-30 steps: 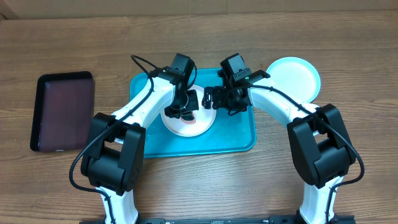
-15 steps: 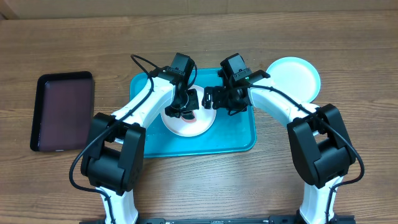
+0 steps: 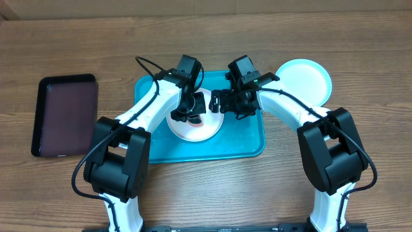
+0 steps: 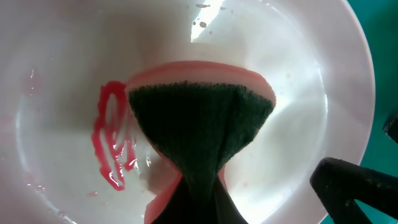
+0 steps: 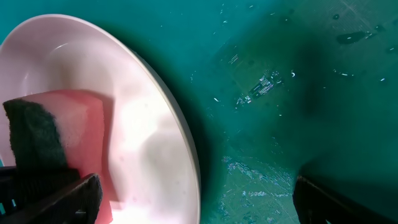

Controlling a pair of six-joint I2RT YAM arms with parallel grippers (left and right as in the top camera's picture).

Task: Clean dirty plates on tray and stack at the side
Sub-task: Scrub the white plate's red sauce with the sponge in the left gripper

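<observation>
The white plate (image 3: 193,131) lies on the teal tray (image 3: 244,138) at its middle left. My left gripper (image 3: 192,111) is shut on a pink sponge with a dark green scouring side (image 4: 199,112) and presses it onto the plate (image 4: 298,81). A red smear (image 4: 109,137) lies left of the sponge. My right gripper (image 3: 219,102) is open; its fingers straddle the plate's right rim (image 5: 186,155), one over the plate and one over the tray (image 5: 298,93). The light blue plate (image 3: 306,80) lies on the table right of the tray. The yellow-green plate is out of view.
A dark maroon tray (image 3: 64,116) lies on the wooden table at the far left. The right part of the teal tray is wet and bare. Both arms reach in over the tray from the front.
</observation>
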